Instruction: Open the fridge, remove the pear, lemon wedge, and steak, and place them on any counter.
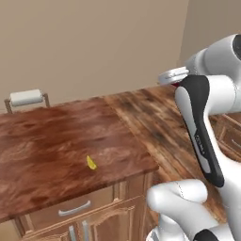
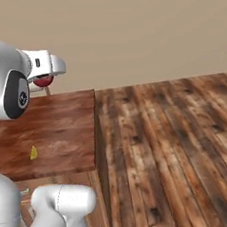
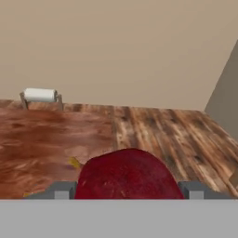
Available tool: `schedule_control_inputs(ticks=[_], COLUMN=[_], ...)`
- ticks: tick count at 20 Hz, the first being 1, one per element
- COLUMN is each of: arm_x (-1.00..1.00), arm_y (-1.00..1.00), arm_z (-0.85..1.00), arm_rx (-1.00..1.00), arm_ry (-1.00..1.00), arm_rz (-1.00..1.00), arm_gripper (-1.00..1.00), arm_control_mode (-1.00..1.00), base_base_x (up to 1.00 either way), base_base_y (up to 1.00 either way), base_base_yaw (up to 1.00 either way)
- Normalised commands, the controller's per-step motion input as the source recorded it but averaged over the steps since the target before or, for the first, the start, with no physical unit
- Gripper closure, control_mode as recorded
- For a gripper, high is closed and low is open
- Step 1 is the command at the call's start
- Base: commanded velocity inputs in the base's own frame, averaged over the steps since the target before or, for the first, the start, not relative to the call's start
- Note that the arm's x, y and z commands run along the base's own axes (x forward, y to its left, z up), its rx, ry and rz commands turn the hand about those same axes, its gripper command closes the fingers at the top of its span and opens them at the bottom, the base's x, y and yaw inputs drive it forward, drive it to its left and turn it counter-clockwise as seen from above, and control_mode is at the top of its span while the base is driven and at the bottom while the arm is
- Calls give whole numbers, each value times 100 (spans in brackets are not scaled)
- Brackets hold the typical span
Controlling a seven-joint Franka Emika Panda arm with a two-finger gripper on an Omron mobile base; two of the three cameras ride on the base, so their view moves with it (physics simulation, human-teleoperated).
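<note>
No brand, label or readable writing shows on anything here except the robot arm. At the far left, near the back edge of the counter, stands a white paper towel roll on a small brown wooden holder (image 1: 27, 98), close to the plain beige wall (image 1: 94, 42). The wide glossy reddish-brown wood-grain counter (image 1: 47, 141) lies over light wooden cabinets with a silver drawer handle (image 1: 74, 209) on the front. The tiny bright yellow crescent-shaped lemon wedge (image 1: 91, 163) lies flat on the counter, near its front edge and well apart from the towel roll; in the right base view it is also on the counter top (image 2: 33, 153). To the right of the counter a second counter top is made of dark wooden planks (image 2: 170, 149). The two-finger gripper (image 3: 125, 190) is raised above the counter and is clamped on the flat, irregular, dark red steak (image 3: 128, 175), which sits between its grey fingers (image 3: 60, 189). In the right base view, the red meat shows just under the white hand.
</note>
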Motion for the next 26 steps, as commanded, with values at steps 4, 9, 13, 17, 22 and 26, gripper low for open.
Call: schedule_control_inputs(ticks=[4,9,13,17,22,26], arm_x=[0,0,39,100,100,100], arm_y=[0,0,15,37,50,65], arm_z=[0,0,-56,-86,-100,-100], arm_rx=[0,0,-1,-4,-7,-13], arm_ry=[0,0,22,54,41,32], arm_rz=[0,0,6,16,13,2], arm_gripper=[100,100,100,100,100,100], arm_control_mode=[100,100,-100,-100,-100,-100], base_base_x=[59,69,12,0,0,0], base_base_y=[76,36,4,0,0,0], base_base_yaw=[0,0,0,0,0,0])
